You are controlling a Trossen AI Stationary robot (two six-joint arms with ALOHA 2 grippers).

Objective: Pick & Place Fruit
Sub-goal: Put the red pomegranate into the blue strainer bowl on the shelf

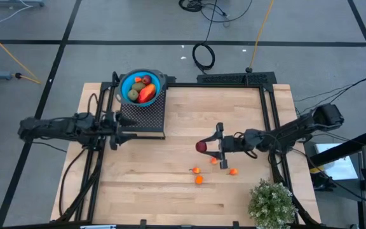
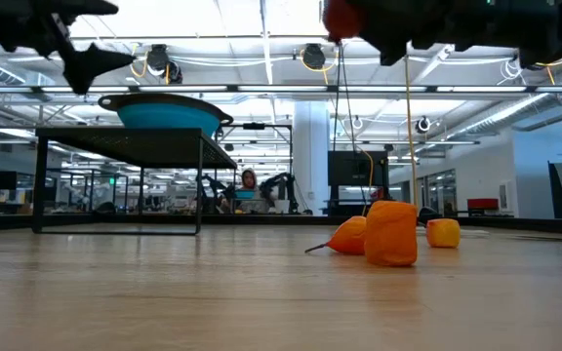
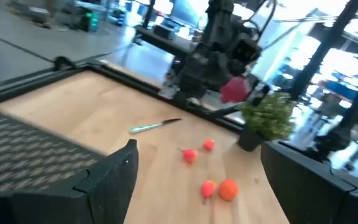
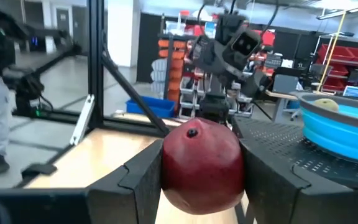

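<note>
A blue bowl (image 1: 142, 86) sits on a black mesh stand (image 1: 143, 113) at the table's far left; it holds a red-orange piece (image 1: 147, 93), a brownish-green oval (image 1: 134, 93) and other fruit. My left gripper (image 1: 127, 131) stands open beside the stand's near edge, with nothing between its fingers. Right of the table's middle, my right gripper (image 1: 203, 147) is shut on a dark red fruit (image 4: 201, 165). Several tiny orange fruits (image 1: 199, 180) lie on the wood below and near it. My right gripper pinches the dark red fruit by its two opposite sides (image 4: 169, 168) between its two fingers (image 4: 138, 180). The fingers reach in about level from the table's right side. The fruit (image 2: 344, 18) hangs clear, high above the table, its stem end facing outward.
A thin silvery-blue utensil (image 3: 155, 126) lies on the wood near the right arm. A bushy green potted plant (image 1: 272, 203) stands at the near right corner. A black frame (image 1: 269, 108) runs along the table's edges. Bare wood lies between the stand and the orange fruits.
</note>
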